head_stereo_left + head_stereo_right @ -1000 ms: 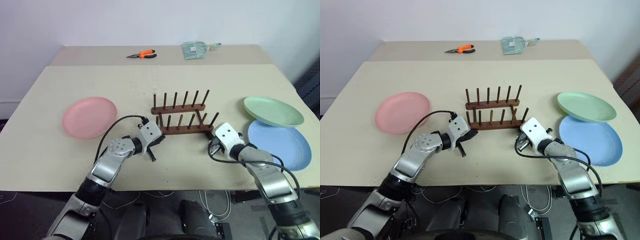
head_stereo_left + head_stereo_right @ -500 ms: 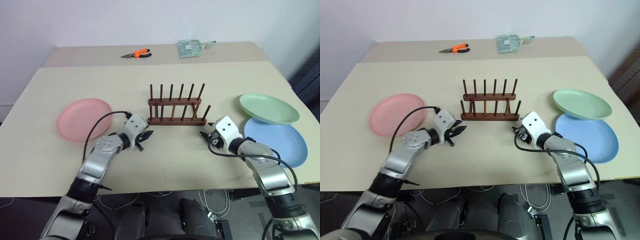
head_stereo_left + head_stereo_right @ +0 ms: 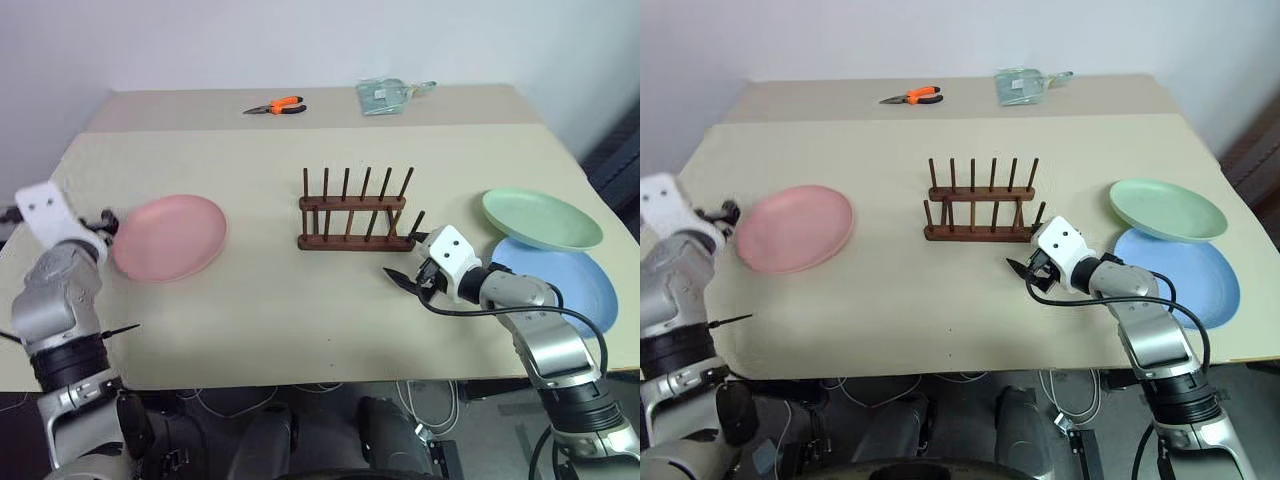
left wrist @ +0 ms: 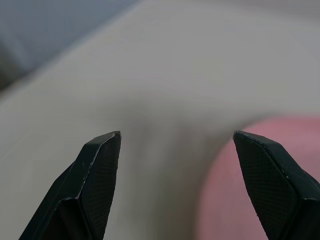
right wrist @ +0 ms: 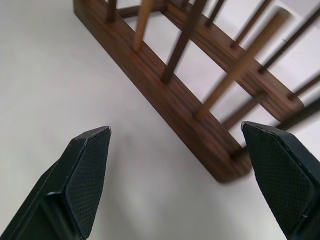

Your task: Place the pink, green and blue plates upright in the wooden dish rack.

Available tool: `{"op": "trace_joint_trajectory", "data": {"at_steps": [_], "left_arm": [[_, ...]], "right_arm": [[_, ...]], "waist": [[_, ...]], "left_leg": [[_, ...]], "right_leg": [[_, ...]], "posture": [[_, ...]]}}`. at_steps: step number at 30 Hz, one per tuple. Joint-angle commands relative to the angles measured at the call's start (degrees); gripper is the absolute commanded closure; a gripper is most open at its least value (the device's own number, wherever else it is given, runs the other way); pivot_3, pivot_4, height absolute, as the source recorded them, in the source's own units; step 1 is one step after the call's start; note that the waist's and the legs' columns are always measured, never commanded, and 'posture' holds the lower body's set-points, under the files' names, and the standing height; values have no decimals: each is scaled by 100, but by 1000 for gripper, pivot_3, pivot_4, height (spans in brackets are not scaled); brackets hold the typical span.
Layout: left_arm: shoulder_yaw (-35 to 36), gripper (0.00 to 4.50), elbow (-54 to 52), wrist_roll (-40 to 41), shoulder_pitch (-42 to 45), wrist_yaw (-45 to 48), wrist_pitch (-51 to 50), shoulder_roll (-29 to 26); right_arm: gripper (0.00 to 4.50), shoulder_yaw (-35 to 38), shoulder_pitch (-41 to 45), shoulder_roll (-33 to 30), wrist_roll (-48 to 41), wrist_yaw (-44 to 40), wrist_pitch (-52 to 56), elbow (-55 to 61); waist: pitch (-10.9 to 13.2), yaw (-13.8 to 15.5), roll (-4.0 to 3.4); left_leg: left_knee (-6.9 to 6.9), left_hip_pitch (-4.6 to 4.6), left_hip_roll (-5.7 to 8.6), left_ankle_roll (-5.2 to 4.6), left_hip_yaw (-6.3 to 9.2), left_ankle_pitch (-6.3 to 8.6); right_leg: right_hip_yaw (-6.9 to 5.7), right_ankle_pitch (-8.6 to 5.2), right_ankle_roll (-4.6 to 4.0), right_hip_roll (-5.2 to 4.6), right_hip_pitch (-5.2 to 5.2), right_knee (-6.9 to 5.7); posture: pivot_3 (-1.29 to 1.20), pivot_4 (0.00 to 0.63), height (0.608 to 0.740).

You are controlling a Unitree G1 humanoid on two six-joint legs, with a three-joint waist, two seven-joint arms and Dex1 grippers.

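L gripper [image 4: 175, 142] spread beside pink plate [image 3: 168, 236]; R gripper [image 5: 177, 145] spread nr rack [image 3: 356, 215].

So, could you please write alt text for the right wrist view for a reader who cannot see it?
The right gripper, open and empty, points at the near end of the dark wooden dish rack, which stands with bare upright pegs on the beige table.

One plate [image 3: 168, 237] is pink, one plate [image 3: 541, 219] is pale green, one plate [image 3: 565, 287] is light blue. The rack [image 3: 355, 215] is dark brown. The table [image 3: 300, 300] is beige.
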State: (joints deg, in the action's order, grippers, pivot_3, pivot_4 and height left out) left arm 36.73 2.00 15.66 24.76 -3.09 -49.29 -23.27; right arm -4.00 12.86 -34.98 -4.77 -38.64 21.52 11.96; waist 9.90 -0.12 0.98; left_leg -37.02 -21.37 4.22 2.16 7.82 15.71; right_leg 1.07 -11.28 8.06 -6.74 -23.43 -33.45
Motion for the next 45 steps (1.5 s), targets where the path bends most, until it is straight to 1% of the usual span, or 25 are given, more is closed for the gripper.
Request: {"op": "trace_joint_trajectory", "data": {"at_steps": [1,4,6,7,9,11,12,13,18,21,24,26,29,31,32,34,39,41,42,45], "left_arm": [[473,835,-588,762,-11,-54,-706,452],[790,835,-633,1182,-24,-78,-952,810],[914,1368,-609,1297,-18,-173,-927,908],[964,1707,-587,1321,-11,-239,-884,939],[1001,2583,-545,1379,51,-328,-784,979],[898,3721,-541,1383,105,-322,-660,953],[741,4226,-623,1377,156,-198,-470,923],[587,4490,-716,1394,219,-55,-280,900],[-299,4490,-1282,1511,809,609,343,769],[-993,4490,-1579,1586,1490,801,422,842],[-1785,4490,-1683,1412,1927,942,435,891],[-2194,4490,-1713,1379,2106,1016,434,964],[-2629,4490,-1760,1372,2276,1130,507,1099],[-2714,4490,-1769,1445,2315,1117,500,1234],[-2755,4500,-1776,1448,2293,1123,481,1265],[-2745,4500,-1784,1490,2226,1117,437,1326],[-2578,4500,-1735,1651,2131,1064,415,1448],[-2369,3758,-1670,1835,2158,1042,474,1560],[-2257,3399,-1667,1905,2181,1011,534,1622],[-1614,1849,-1541,2335,2478,594,804,1913]], "right_arm": [[237,36,133,-45,35,-32,-184,43],[237,30,156,-42,42,-41,-231,41],[237,34,179,-48,59,-28,-248,45],[237,43,201,-56,79,-13,-272,40],[237,150,309,-44,-29,-24,-167,37],[0,245,385,-63,-197,-112,-2,101],[0,275,426,-110,-259,-186,34,172],[0,302,478,-145,-299,-232,47,235],[0,293,1081,-89,-373,-236,-208,707],[0,-113,1618,-20,-117,-283,-540,942],[0,-600,2075,97,444,-182,-1054,905],[0,-886,2287,130,844,-122,-1328,802],[0,-1209,2444,94,1495,25,-1703,474],[0,-1288,2483,82,1821,152,-1858,256],[253,-1269,2473,89,1869,159,-1863,212],[907,-1208,2429,99,1899,132,-1826,199],[3442,-1114,2305,56,1968,78,-1847,245],[4455,-1079,2292,38,1991,86,-1906,231],[4500,-1064,2276,21,2011,88,-1937,237],[4500,-969,2215,-24,2038,126,-2004,272]], "waist": [[0,73,9],[-2,84,11],[-3,72,10],[-3,70,10],[-3,70,9],[-3,75,10],[-2,77,11],[-2,92,11],[11,80,31],[14,70,32],[12,53,31],[12,37,31],[13,16,31],[13,10,31],[13,9,31],[14,-6,31],[14,-55,31],[14,-58,30],[14,-54,31],[18,-31,36]], "left_leg": [[-2,0,0,2,0,-1],[-5,0,0,6,1,-3],[2,5,-1,7,-1,-2],[2,5,-1,8,-1,-2],[3,5,-1,8,-2,-3],[2,5,-1,9,-2,-3],[2,4,-1,10,-2,-4],[2,4,-1,10,-2,-4],[-1,-4,0,15,0,-7],[2,-5,0,16,-2,-7],[6,-3,0,16,-3,-7],[7,-1,0,17,-7,-8],[8,-2,0,17,-7,-8],[7,-2,0,17,-7,-9],[7,-3,0,17,-6,-9],[7,-3,0,17,-6,-9],[9,-3,0,17,-3,-9],[9,-2,0,16,-3,-9],[10,-2,0,16,-3,-8],[5,-4,1,16,-1,-8]], "right_leg": [[0,0,0,0,0,0],[-2,1,-2,0,2,-2],[-1,1,-1,0,2,-2],[-1,1,-2,1,1,-3],[-1,1,-2,1,1,-3],[-1,1,-2,1,1,-2],[-1,1,-2,1,1,-2],[-2,1,-2,1,1,-2],[-3,3,-6,2,-2,3],[-3,4,-5,3,-4,5],[-2,4,-4,3,-1,11],[-1,3,-3,2,-1,12],[0,3,-3,3,-4,11],[0,3,-4,3,-5,10],[0,3,-4,3,-5,10],[1,3,-4,3,-5,10],[0,3,-4,4,-5,10],[0,3,-4,4,-5,10],[0,3,-4,4,-5,10],[0,3,-4,3,-1,13]], "posture": [[0,150,740],[0,150,740],[0,150,740],[0,150,740],[0,150,740],[0,150,740],[0,150,740],[0,150,740],[0,150,740],[0,150,740],[0,150,740],[0,150,740],[0,150,740],[0,150,740],[0,150,740],[0,150,740],[0,150,740],[0,150,740],[0,150,740],[0,150,740]]}}
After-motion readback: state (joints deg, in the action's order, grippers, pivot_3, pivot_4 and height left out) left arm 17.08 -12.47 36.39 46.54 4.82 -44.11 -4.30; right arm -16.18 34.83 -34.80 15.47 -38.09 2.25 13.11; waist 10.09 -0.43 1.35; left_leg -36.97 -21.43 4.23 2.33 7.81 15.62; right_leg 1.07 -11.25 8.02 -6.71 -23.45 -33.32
